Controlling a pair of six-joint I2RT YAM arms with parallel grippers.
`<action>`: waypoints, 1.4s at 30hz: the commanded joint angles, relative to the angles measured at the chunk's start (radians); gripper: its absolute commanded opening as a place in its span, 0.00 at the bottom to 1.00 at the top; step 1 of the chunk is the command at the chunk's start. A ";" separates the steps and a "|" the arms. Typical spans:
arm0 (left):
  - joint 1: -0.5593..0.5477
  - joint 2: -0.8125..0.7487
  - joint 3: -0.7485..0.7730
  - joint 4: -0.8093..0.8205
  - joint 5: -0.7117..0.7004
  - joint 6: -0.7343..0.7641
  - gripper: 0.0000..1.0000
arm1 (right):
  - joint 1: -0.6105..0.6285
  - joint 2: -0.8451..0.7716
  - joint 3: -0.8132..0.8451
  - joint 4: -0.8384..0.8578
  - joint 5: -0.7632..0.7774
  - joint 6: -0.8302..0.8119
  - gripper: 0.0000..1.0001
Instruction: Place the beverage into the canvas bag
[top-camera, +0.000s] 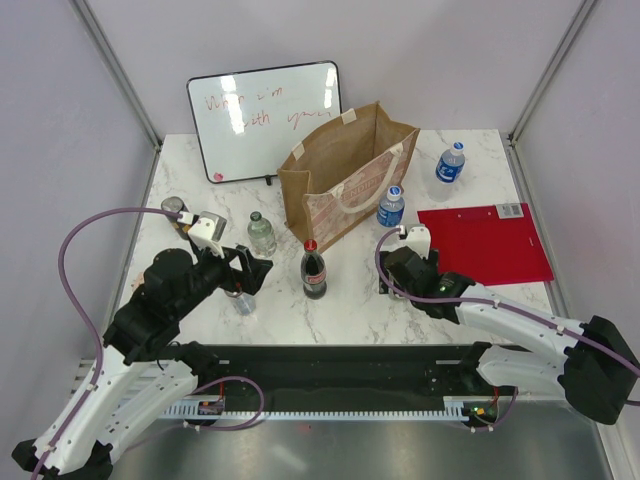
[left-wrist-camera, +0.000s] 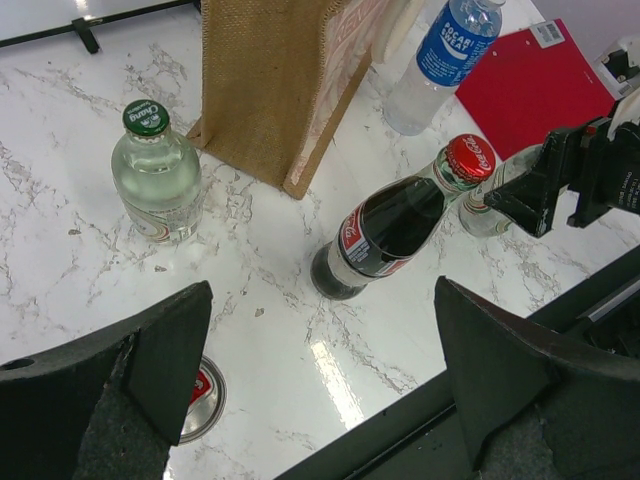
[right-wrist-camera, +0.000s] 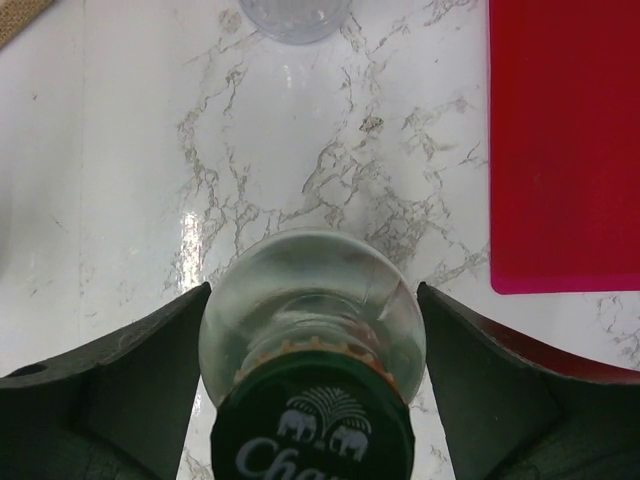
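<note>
Ideally the right gripper (right-wrist-camera: 312, 292), jaws spread astride the green-capped bottle (right-wrist-camera: 312, 350) at lower centre, clamps evenly below its cap.

The white marble table (top-camera: 340, 300) is busy. At the back a whiteboard (top-camera: 265, 120) stands upright, red scrawl across it, a pink round magnet (top-camera: 218, 177) in its lower left corner. Over on the right a red folder (top-camera: 485, 243) lies flat, barcode label at its far corner.
</note>
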 joint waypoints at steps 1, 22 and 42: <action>-0.003 0.011 -0.004 0.042 -0.020 0.037 0.98 | 0.000 -0.005 -0.011 0.038 0.034 0.000 0.88; -0.003 0.018 -0.004 0.042 -0.026 0.040 0.98 | 0.001 -0.075 0.441 -0.213 0.073 -0.192 0.00; -0.003 0.024 -0.009 0.042 -0.028 0.042 0.98 | -0.056 0.708 1.596 -0.065 -0.053 -0.526 0.00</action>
